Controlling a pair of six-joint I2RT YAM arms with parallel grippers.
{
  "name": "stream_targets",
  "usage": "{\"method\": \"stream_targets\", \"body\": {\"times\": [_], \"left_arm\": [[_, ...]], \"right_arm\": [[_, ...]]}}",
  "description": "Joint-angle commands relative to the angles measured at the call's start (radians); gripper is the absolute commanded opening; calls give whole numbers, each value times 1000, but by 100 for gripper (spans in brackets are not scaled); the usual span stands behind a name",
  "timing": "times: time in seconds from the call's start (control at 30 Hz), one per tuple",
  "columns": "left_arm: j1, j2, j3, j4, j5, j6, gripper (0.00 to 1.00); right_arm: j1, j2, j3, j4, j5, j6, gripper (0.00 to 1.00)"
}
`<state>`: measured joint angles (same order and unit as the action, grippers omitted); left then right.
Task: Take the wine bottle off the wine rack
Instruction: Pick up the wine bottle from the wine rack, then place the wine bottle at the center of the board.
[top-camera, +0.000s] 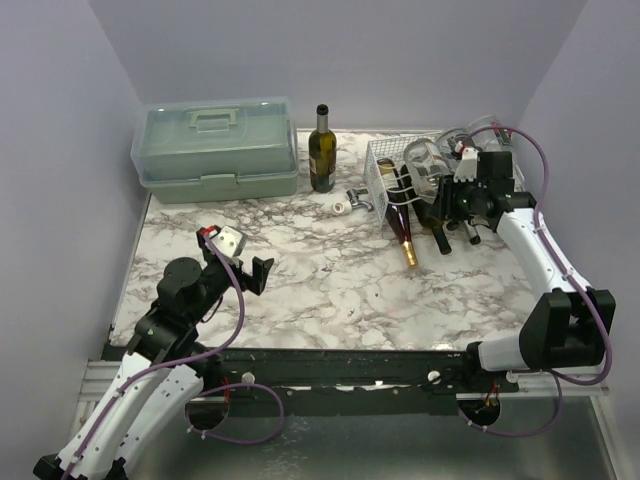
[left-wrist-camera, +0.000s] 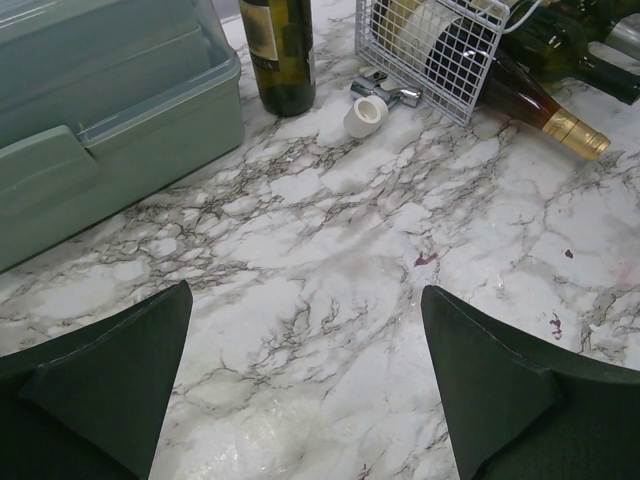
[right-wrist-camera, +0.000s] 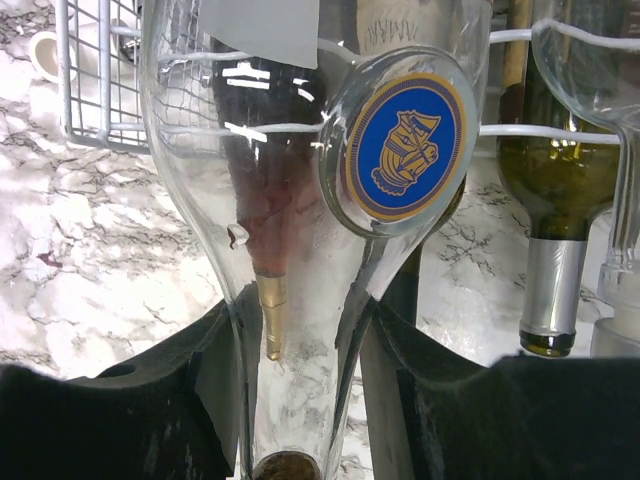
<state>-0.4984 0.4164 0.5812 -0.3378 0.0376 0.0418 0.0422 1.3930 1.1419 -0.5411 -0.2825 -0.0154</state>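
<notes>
Two jaws of my right gripper (right-wrist-camera: 300, 390) clamp the clear bottle (right-wrist-camera: 290, 200) by its neck, at the wine rack (top-camera: 376, 180), far right.
Pull straight along the neck, clear of the green bottle (right-wrist-camera: 560, 190); my left gripper (left-wrist-camera: 305, 330) gapes idle, near left.

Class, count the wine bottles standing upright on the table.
1: a dark green bottle between the toolbox and the wine rack. The others lie in the rack, which may hide more.

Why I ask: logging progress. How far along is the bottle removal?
Done: the right gripper is shut on the neck of the clear bottle. In hand: that bottle, still against the wine rack wires. Left: pulling it clear; the left gripper hovers open.
</notes>
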Motion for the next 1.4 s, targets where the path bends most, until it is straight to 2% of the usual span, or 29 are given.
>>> {"method": "stream_targets", "body": {"times": [0.0,1.37], "left_arm": [[6,2,-7,19,11,0,99],[6,-2,-8,18,7,0,99]], "right_arm": [[-12,-92,23,198,-67,-4,0],[-62,-199,-5,222,-185,40,0]]}}
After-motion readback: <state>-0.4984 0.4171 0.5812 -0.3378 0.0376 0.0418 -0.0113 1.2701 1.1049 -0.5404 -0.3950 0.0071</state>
